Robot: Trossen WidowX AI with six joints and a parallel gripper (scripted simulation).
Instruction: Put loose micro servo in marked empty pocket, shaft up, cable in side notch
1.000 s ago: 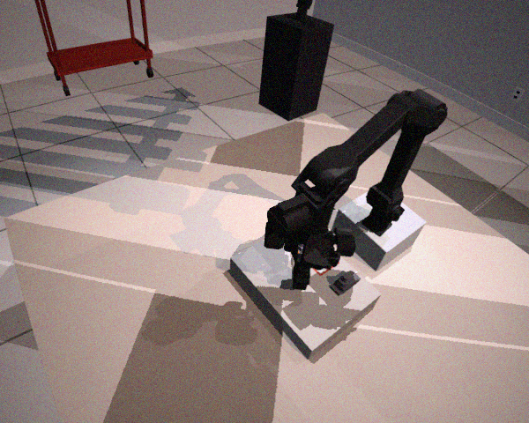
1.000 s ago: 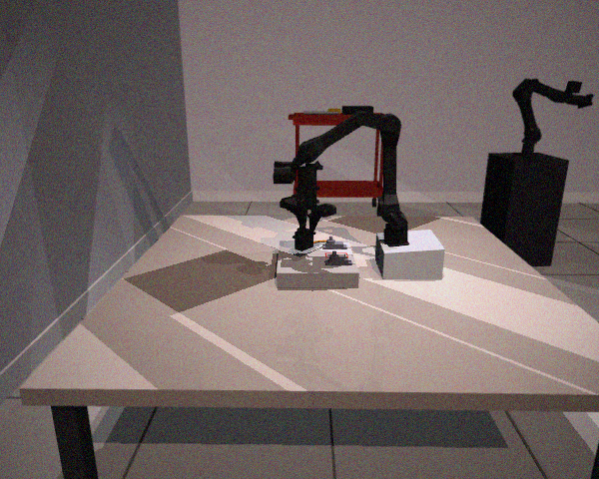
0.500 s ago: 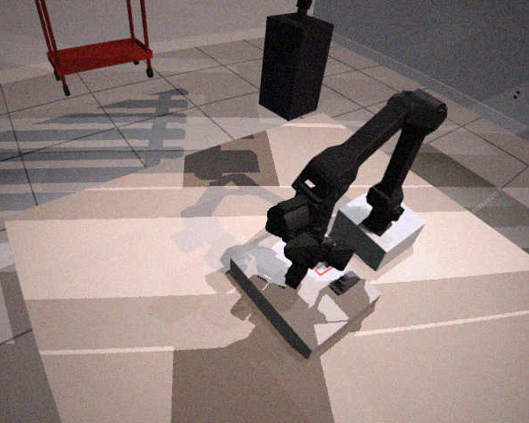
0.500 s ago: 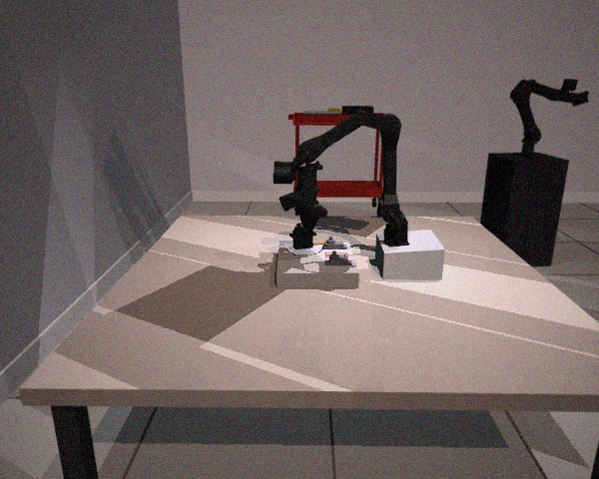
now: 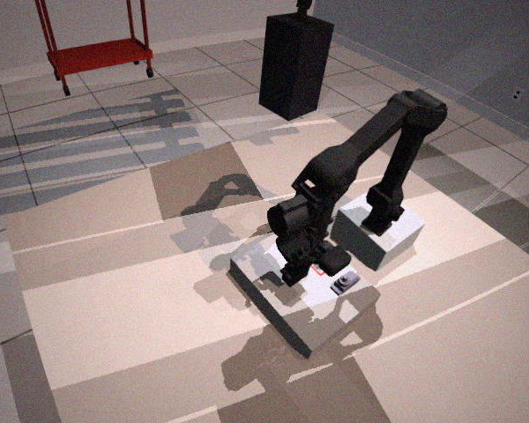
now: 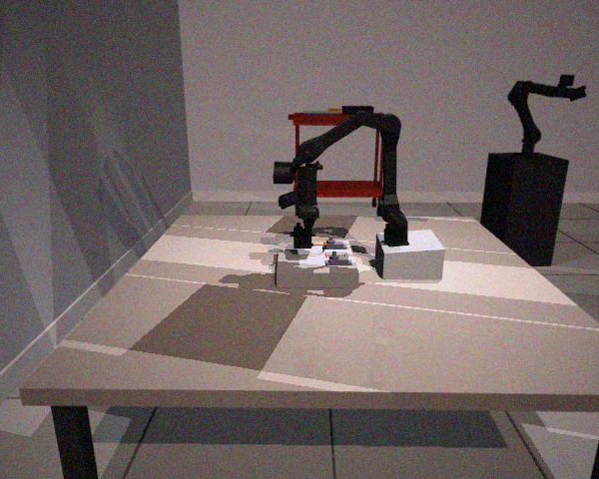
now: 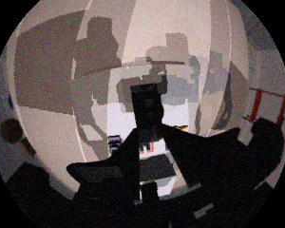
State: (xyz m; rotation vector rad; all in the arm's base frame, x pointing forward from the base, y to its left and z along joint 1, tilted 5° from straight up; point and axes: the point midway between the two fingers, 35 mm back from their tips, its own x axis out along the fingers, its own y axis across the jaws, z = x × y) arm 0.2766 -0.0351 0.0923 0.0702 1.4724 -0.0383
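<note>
The gripper point(image 5: 292, 276) point(image 6: 302, 243) point(image 7: 149, 124) points down, low over the white deck point(image 5: 316, 329) point(image 6: 315, 276) point(image 7: 117, 113), beside the marked pocket. It is shut on the loose micro servo, whose body is hidden by the fingers. An orange cable point(image 6: 318, 243) point(image 7: 182, 127) shows beside the fingers. The pocket's red outline point(image 5: 319, 274) point(image 6: 328, 253) point(image 7: 153, 147) is partly covered by the gripper in the top view. A mounted servo point(image 5: 346, 282) point(image 6: 337, 258) point(image 7: 114, 142) sits on one side of the pocket, and another point(image 6: 334, 242) on the other. The held servo's exact tilt cannot be told.
The arm's base stands on a white block point(image 5: 358, 243) point(image 6: 412, 262) close beside the deck. The mounted servos rise above the deck near the pocket. Strong shadows cross the deck and table point(image 5: 119, 314) point(image 6: 418, 340). A red cart point(image 5: 100, 55) point(image 6: 335, 188) and a black pedestal point(image 5: 294, 63) point(image 6: 521, 206) stand beyond.
</note>
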